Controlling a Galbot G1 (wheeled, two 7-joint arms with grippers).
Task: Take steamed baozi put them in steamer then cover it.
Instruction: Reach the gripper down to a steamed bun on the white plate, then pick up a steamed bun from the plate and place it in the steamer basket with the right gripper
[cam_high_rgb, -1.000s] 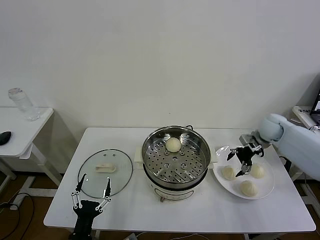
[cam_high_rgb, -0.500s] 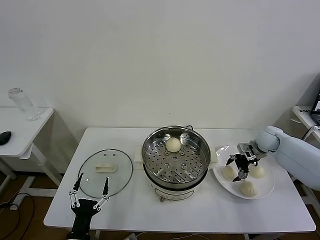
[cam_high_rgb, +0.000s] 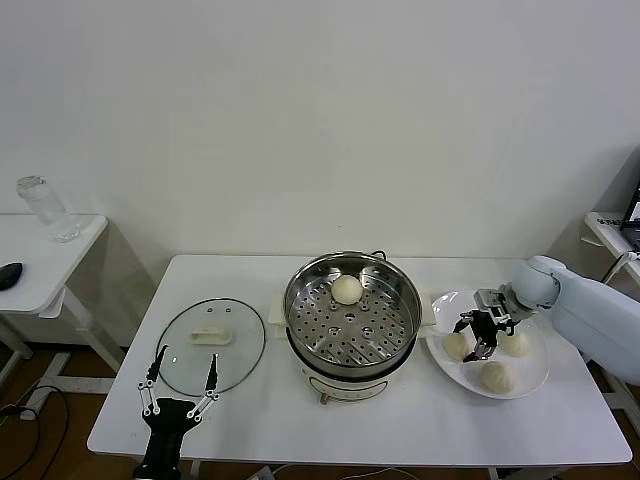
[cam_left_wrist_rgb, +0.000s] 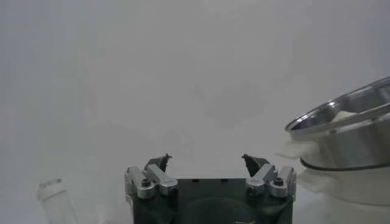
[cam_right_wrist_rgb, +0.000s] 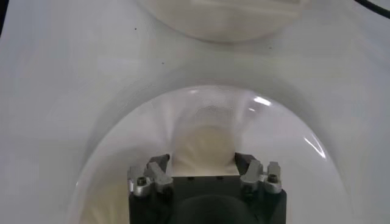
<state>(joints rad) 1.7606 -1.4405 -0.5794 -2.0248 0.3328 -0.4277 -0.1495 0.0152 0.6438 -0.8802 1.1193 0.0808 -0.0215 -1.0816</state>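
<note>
One steamed baozi (cam_high_rgb: 346, 289) lies at the back of the steamer (cam_high_rgb: 352, 335), a shiny perforated basket on a white cooker base. Three more rest on a white plate (cam_high_rgb: 531, 377) to its right. My right gripper (cam_high_rgb: 477, 338) is down on that plate, closing on the baozi nearest the steamer (cam_high_rgb: 456, 347). In the right wrist view this baozi (cam_right_wrist_rgb: 204, 143) fills the gap between the right gripper's (cam_right_wrist_rgb: 202, 159) fingers. The cover (cam_high_rgb: 211, 345) lies flat left of the steamer. My left gripper (cam_high_rgb: 183, 378) hangs open at the table's front edge, just before the cover.
A side table (cam_high_rgb: 40, 262) at the far left carries a clear bottle (cam_high_rgb: 45, 208) and a dark object (cam_high_rgb: 8, 273). The steamer's rim (cam_left_wrist_rgb: 344, 115) shows to one side in the left wrist view. The other two plate baozi (cam_high_rgb: 515, 343) (cam_high_rgb: 495, 376) lie close beside the right gripper.
My right gripper sank onto the plate toward the steamer side and began to close its fingers around a baozi. The left arm has barely moved.
</note>
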